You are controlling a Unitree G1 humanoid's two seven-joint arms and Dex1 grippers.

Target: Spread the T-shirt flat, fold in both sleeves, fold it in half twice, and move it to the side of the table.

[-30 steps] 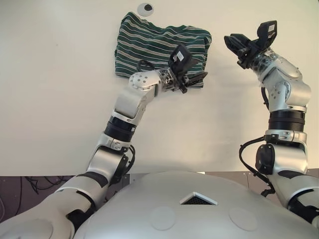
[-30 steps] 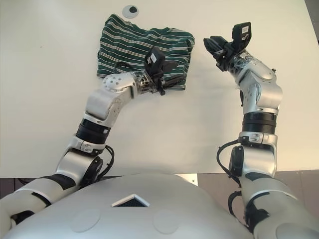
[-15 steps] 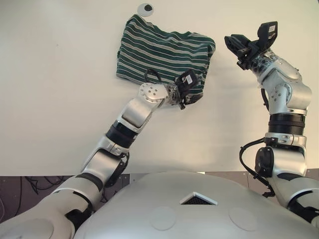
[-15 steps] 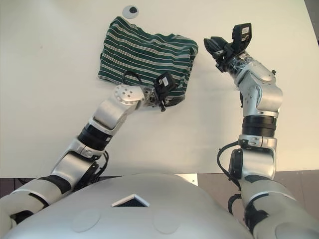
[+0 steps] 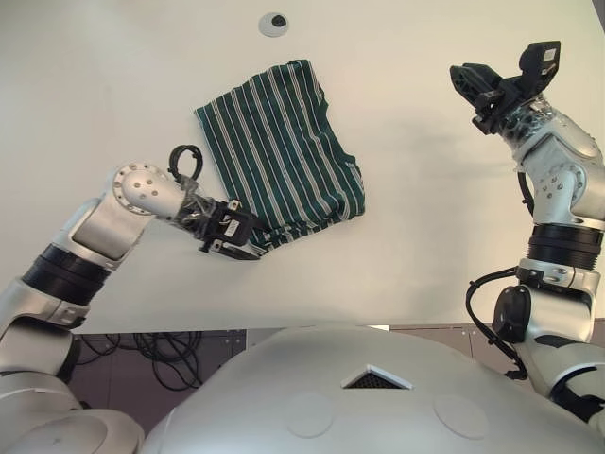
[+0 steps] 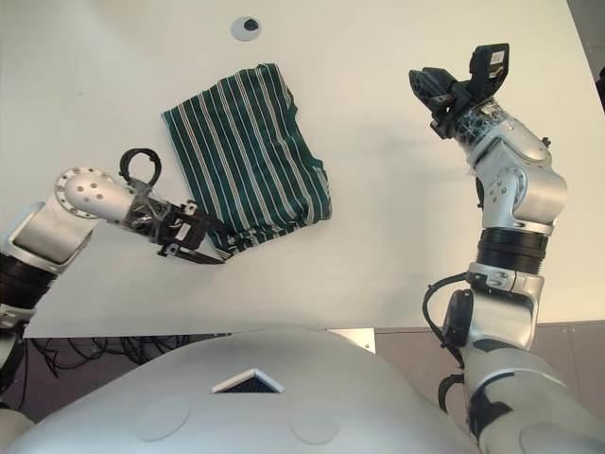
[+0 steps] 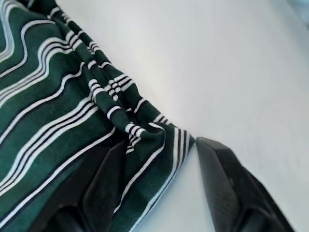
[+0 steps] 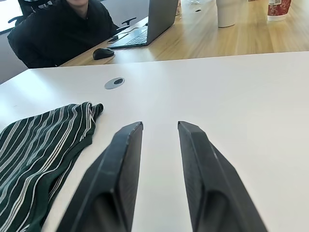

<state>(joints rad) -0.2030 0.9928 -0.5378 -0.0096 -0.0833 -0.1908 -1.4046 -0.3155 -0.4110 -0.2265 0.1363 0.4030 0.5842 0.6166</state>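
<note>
The folded green T-shirt (image 5: 279, 151) with white stripes lies on the white table (image 5: 425, 236), left of the middle, turned at a slant. My left gripper (image 5: 244, 248) is at its near corner, shut on a bunched fold of the cloth (image 7: 140, 135), low over the table. In the left wrist view one finger lies over the striped fabric while the other finger (image 7: 222, 188) shows bare beside it. My right gripper (image 5: 475, 87) is held up over the far right of the table, open and holding nothing, well clear of the T-shirt (image 8: 38, 154).
A round grey grommet (image 5: 274, 25) sits in the table beyond the shirt. The table's near edge (image 5: 284, 329) runs just behind my left gripper. Past the far side, the right wrist view shows a wooden desk with a laptop (image 8: 154, 19) and a mouse (image 8: 103, 53).
My left gripper has pulled the T-shirt leftward and toward the near edge, and the shirt has turned to a slant. The right arm has barely shifted and stays open.
</note>
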